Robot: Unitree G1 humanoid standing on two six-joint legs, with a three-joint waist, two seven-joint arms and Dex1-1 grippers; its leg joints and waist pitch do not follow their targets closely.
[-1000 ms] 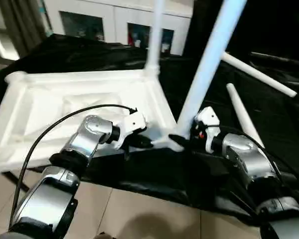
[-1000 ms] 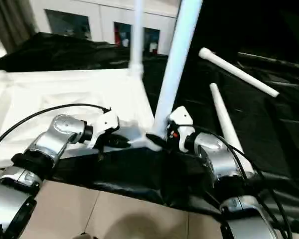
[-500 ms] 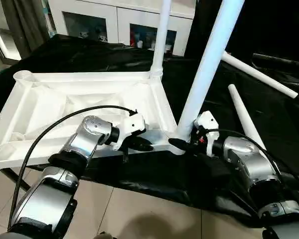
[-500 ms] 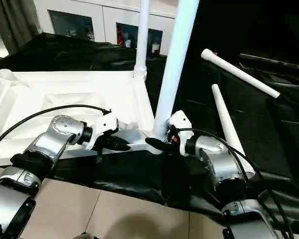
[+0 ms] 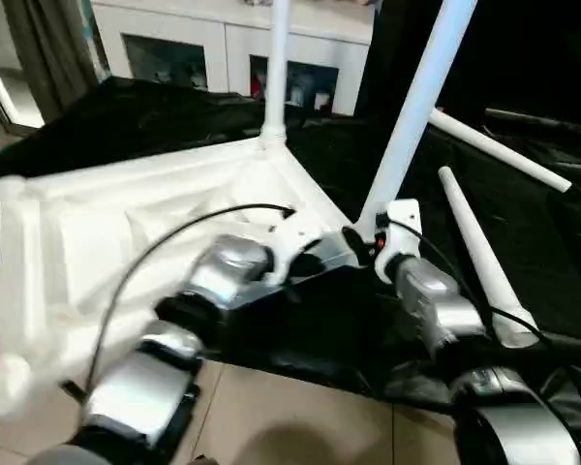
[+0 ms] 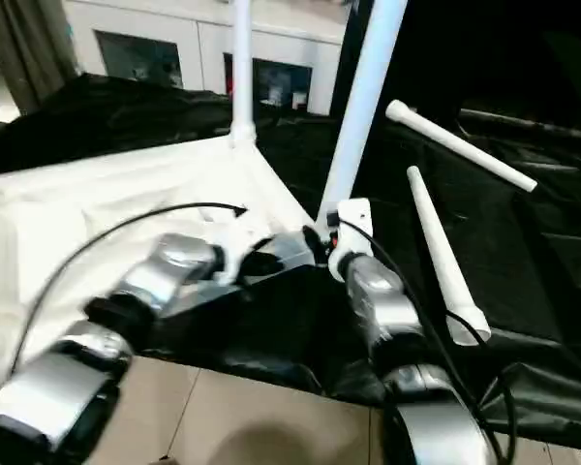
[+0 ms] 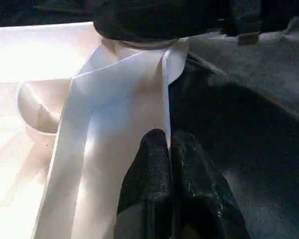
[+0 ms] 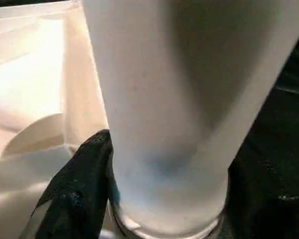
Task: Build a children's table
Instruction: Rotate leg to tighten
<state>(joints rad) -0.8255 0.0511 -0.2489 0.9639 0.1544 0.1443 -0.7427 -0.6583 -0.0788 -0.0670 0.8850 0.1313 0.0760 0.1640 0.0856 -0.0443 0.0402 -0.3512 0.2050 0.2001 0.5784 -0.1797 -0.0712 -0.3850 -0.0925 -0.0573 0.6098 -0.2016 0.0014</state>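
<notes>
Claws at the tabletop's near corner

The tabletop [image 5: 97,223] lay at left on black cloth [image 5: 300,334]; the left claw [image 7: 168,149], together, touched its rim, and the right claw [image 5: 353,239] clamped a standing leg [image 5: 412,111].

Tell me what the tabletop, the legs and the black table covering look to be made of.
Tabletop: white moulded plastic by its ribs and sockets, smooth with a soft sheen. Legs, such as the loose leg: likely the same plastic, smooth tapered tubes. Black covering: thin plastic sheet or cloth, creased, faintly shiny.
</notes>
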